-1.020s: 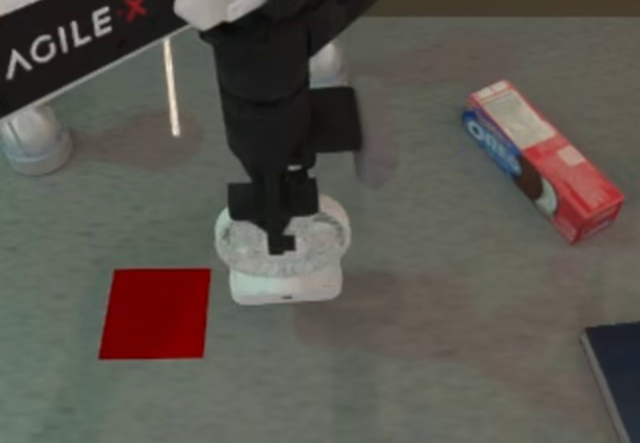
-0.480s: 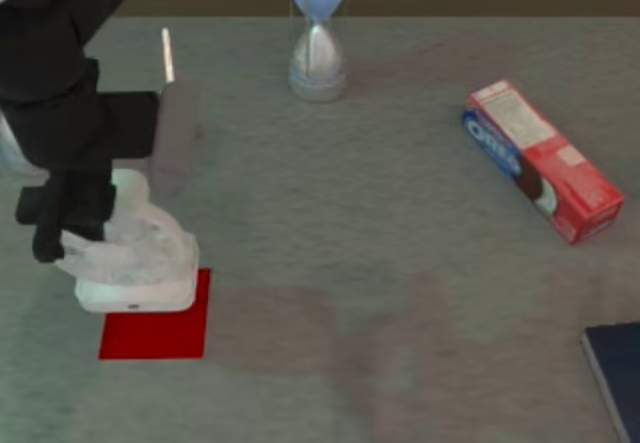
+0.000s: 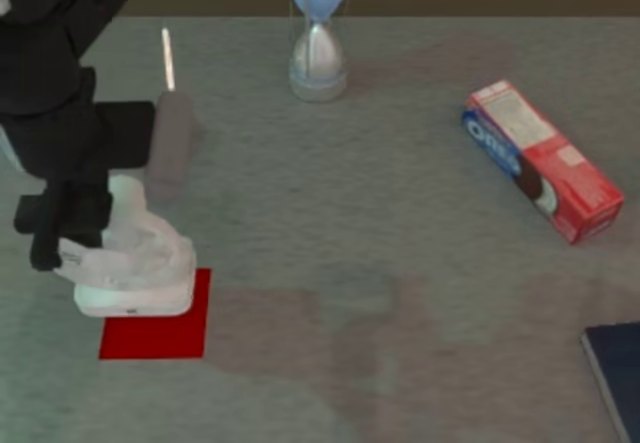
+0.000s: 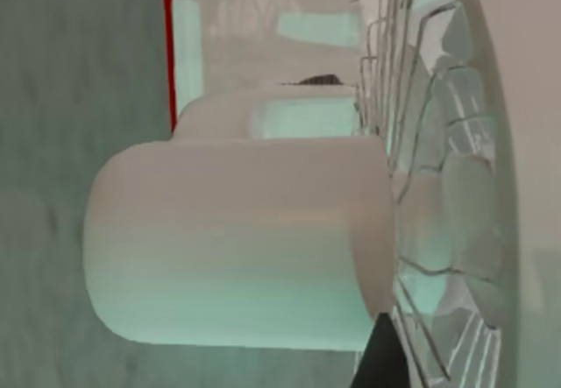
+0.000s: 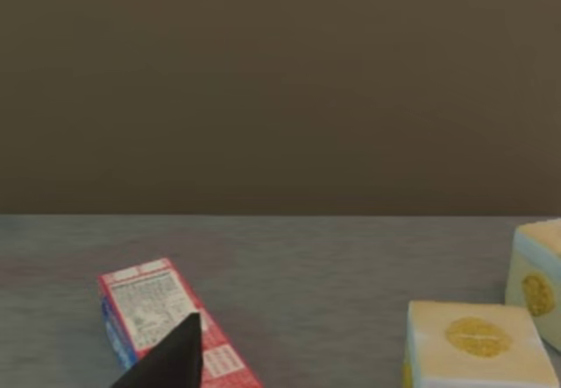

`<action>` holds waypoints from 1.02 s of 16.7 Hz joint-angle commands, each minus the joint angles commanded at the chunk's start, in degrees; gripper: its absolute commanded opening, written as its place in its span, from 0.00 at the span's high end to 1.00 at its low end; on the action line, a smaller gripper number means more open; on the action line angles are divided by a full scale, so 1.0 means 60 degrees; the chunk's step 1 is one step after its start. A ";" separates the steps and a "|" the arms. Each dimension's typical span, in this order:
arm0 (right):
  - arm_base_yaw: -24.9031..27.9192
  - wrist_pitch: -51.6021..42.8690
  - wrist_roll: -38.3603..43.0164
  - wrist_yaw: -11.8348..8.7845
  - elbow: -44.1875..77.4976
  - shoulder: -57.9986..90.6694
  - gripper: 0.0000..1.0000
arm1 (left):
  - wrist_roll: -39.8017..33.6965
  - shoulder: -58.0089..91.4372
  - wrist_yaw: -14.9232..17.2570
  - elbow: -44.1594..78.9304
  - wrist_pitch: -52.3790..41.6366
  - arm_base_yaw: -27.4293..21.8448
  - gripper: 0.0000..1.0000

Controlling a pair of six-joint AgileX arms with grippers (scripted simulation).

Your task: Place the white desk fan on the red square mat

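Fan (image 3: 135,268) first: the white desk fan sits at the red square mat's (image 3: 160,333) upper left corner, its base overlapping that corner and spilling past the mat's left edge. The left gripper (image 3: 62,225) has the fan's round grilled head pinched between its fingers, the black arm covering part of the head. Right of the mat the grey table (image 3: 380,223) is bare. Beyond, up and right of the mat, stands a silver-and-blue hourglass (image 3: 318,33). Far right lies an Oreo biscuit box (image 3: 542,160), and a dark blue book (image 3: 615,368) at the edge. Whether the right gripper's fingers are parted cannot be told.
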 joint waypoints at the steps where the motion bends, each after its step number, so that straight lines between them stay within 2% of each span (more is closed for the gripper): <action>1: 0.0000 0.0000 0.0000 0.0000 0.0000 0.0000 0.00 | 0.0001 0.0021 0.0000 -0.0225 0.0248 0.0018 1.00; 4: 0.0000 0.0000 0.0000 0.0000 0.0000 0.0000 0.00 | 0.0035 0.0084 0.0000 -0.0794 0.0883 0.0039 1.00; 8: 0.0000 0.0000 0.0000 0.0000 0.0000 0.0000 0.00 | 0.0038 0.0089 0.0002 -0.0830 0.0920 0.0041 1.00; 17: 0.0000 0.0000 0.0000 0.0000 0.0000 0.0000 0.00 | 0.0038 0.0089 0.0002 -0.0830 0.0920 0.0041 0.32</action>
